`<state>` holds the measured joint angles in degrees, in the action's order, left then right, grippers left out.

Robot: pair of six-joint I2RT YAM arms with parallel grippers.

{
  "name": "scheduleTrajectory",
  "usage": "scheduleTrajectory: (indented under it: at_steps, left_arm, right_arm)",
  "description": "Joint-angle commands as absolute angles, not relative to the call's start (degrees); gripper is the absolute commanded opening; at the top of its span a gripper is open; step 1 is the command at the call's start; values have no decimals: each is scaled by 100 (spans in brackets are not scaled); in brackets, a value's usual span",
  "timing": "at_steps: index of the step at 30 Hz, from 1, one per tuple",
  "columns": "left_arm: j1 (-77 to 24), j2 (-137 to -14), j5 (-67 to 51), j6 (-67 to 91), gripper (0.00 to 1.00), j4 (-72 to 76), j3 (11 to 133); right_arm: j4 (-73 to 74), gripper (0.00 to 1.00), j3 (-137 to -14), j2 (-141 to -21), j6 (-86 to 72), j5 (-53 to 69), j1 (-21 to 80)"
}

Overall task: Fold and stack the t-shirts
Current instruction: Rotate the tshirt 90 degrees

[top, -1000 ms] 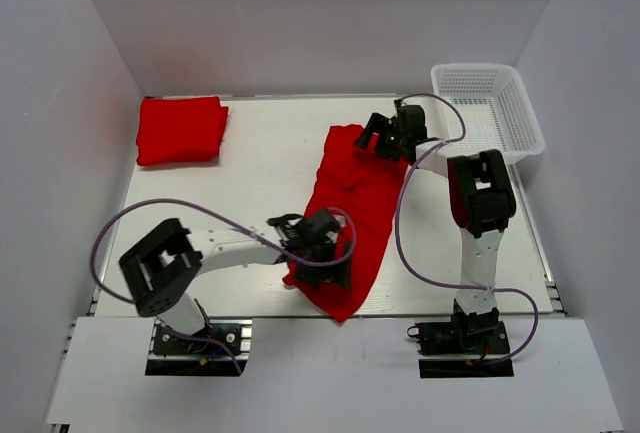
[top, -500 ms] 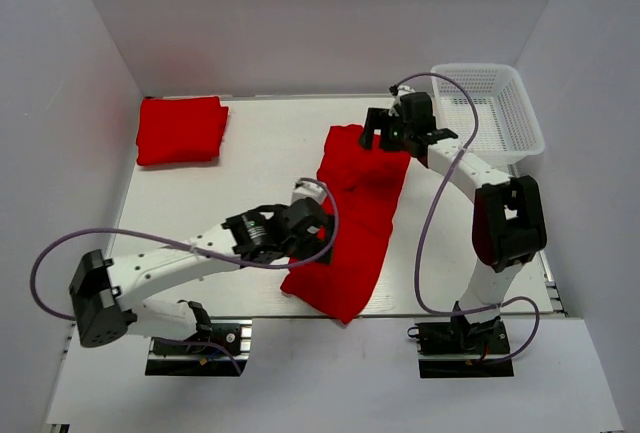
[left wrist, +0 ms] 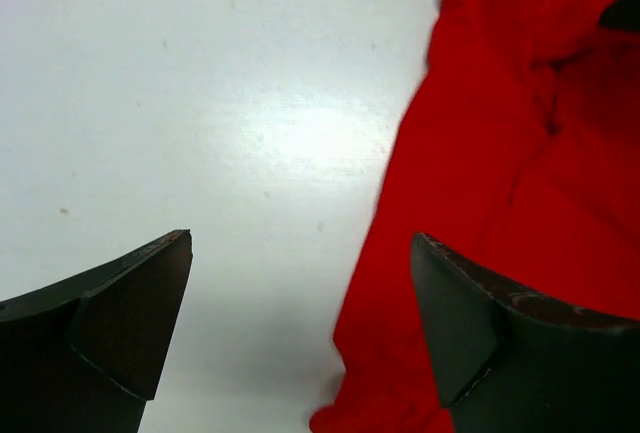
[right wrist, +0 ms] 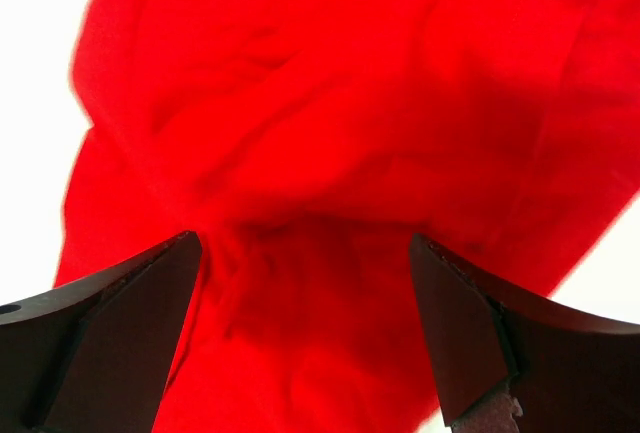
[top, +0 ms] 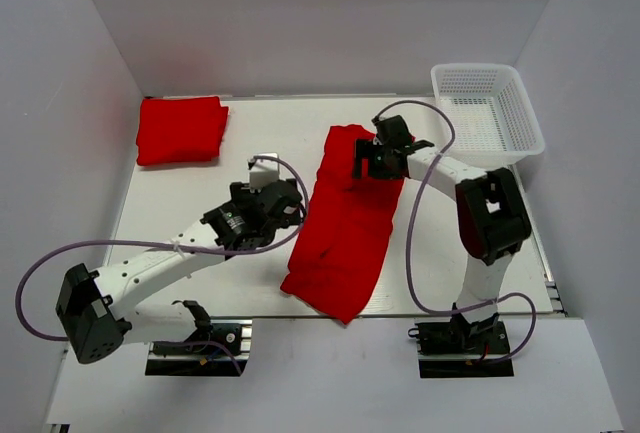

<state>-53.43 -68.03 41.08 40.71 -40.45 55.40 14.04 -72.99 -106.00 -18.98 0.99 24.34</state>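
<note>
Top external: left gripper (left wrist: 300, 241) spread, empty, beside t-shirt (top: 345, 223) left edge; right gripper (right wrist: 300, 238) spread over far end, likely lining up a fold.

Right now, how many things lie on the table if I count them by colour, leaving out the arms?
Red: 2, the folded t-shirt at the far left and the long t-shirt in the middle.
White: 1, the mesh basket at the far right.
Total: 3
</note>
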Motion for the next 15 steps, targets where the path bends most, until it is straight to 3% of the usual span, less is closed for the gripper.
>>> scheduleTrajectory:
  at_steps: [1,9,13,14,15]
  left_arm:
    - [-4914,-6837,4009,3429,100,-3323,5695]
    - [-3658,-8445,2708,2839,100,-3094,6670]
    - [-3235,-9017,2260,2699,100,-3094,7065]
    - [-3147,-9165,2180,2620,100,-3094,7119]
    - [-2990,-9245,2014,2567,100,-3033,7171]
  right_arm:
    - [1626,90,-7846,-11064,-2021,-290,2505]
    - [2214,90,-9508,-12576,-2136,-501,2487]
    - [2838,90,-11220,-14233,-2171,-361,2461]
    - [3030,90,-12381,-14708,-2162,-360,2452]
    - [3058,90,-12732,-14930,-2153,-360,2435]
